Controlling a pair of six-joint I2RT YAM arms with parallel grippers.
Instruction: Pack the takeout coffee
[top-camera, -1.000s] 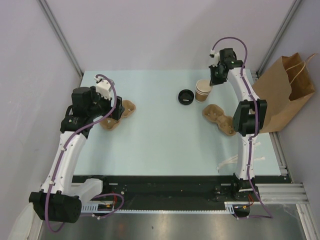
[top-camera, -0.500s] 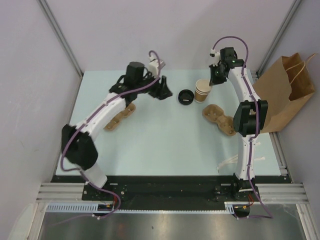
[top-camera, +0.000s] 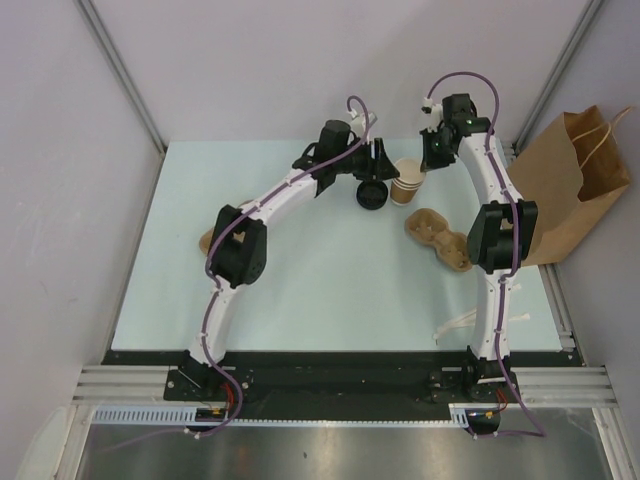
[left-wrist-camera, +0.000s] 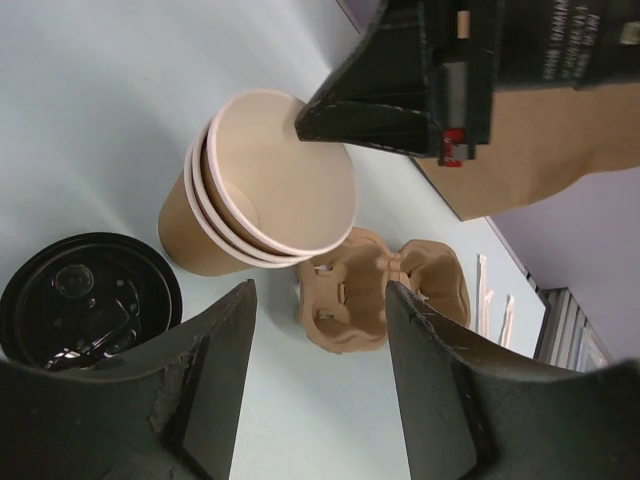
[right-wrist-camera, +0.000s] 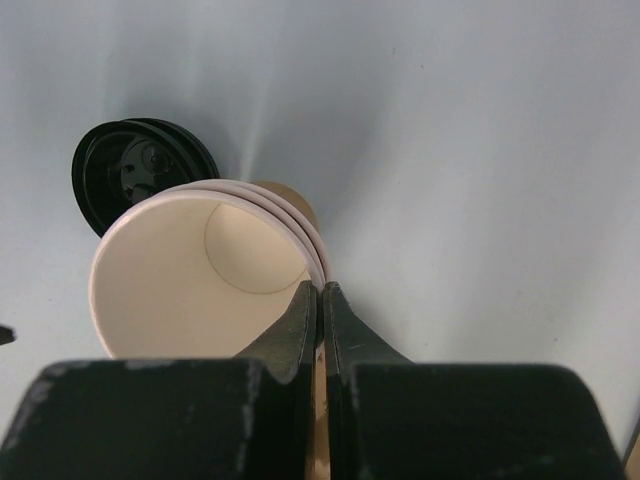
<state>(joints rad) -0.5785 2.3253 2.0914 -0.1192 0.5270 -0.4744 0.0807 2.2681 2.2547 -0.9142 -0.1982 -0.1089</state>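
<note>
1. Top view:
   - Cup (top-camera: 407, 181) upright on tabletop (top-camera: 300, 290), far side, right of centre, just right of lid (top-camera: 372, 196).
   - Right gripper (top-camera: 428, 168) at the cup's far-right rim, clamped on it.
   - Left gripper (top-camera: 380, 172) stretched across to the far side, over the lid's far edge and just left of the cup. Gap between its jaws unreadable from here.
   - Tray (top-camera: 440, 238) near the cup on its near-right side, apart from it.
   - Second tray (top-camera: 207, 241) at the left, mostly hidden under the left arm.
   - Bag (top-camera: 570, 185) at the far right, beside the wall.

2. Left wrist view:
   - Fingers (left-wrist-camera: 215, 385) spread apart with nothing between them, above bare tabletop.
   - Cup ahead of the tips, untouched by them, with three rolled rims nested one inside another.
   - Lid flat at the left, just beside the cup's base.
   - Right gripper's closed tip down on the cup's far rim.
   - Tray beyond the cup with its holes facing up, and the bag behind.

3. Right wrist view:
   - Fingers (right-wrist-camera: 300, 325) drawn together on the cup's wall, one inside the rim and one outside, the rim pinched between them.
   - Pale inside and round bottom of the cup in plain sight.
   - Lid beyond the cup at upper left. Whether touching or apart, cannot tell.
</note>
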